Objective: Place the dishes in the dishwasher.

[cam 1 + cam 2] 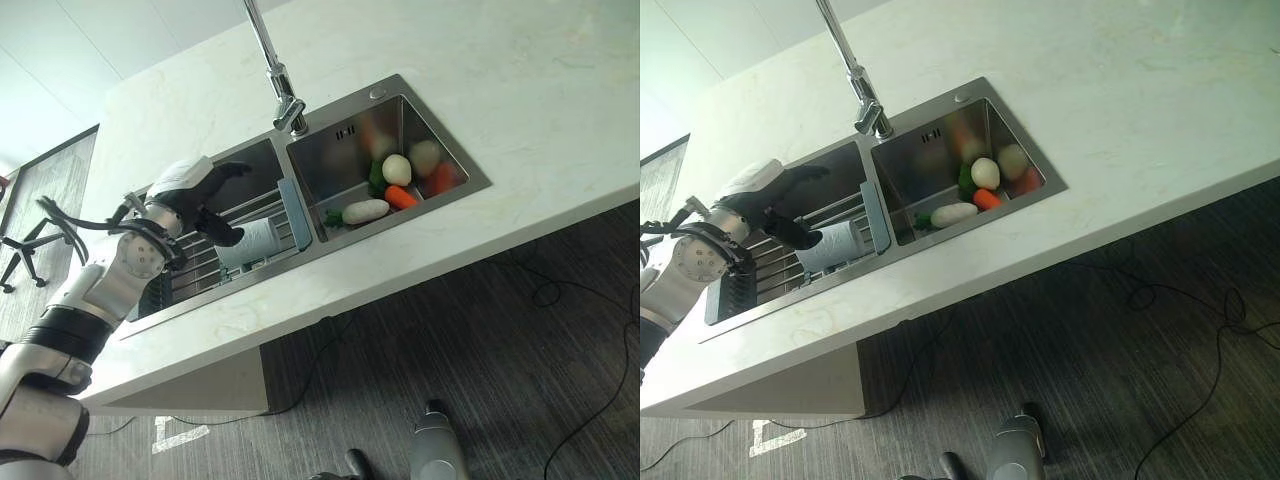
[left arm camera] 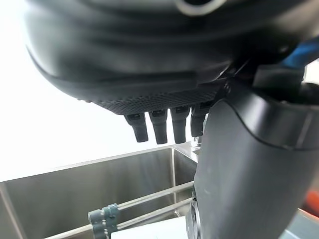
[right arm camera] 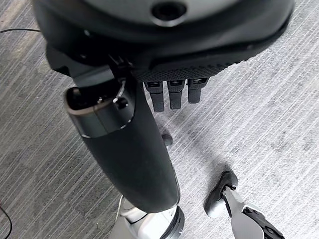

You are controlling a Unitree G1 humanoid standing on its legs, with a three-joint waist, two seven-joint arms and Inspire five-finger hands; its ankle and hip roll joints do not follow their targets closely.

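Sink [image 1: 455,195] has two basins; left hand [image 1: 205,200] hovers over one.

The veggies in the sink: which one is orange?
The carrot, lying in the right basin between the long white vegetable and the pale round one. Those two are whitish; it alone is bright orange.

Silver-grey left arm [image 1: 95,290] built of rounded, jointed segments with a dark band. Left hand [image 1: 205,195] is black, with a white cover on its back. Right hand [image 3: 149,64] is glossy black, with a dotted textured palm and short ridged fingers [image 3: 172,94].
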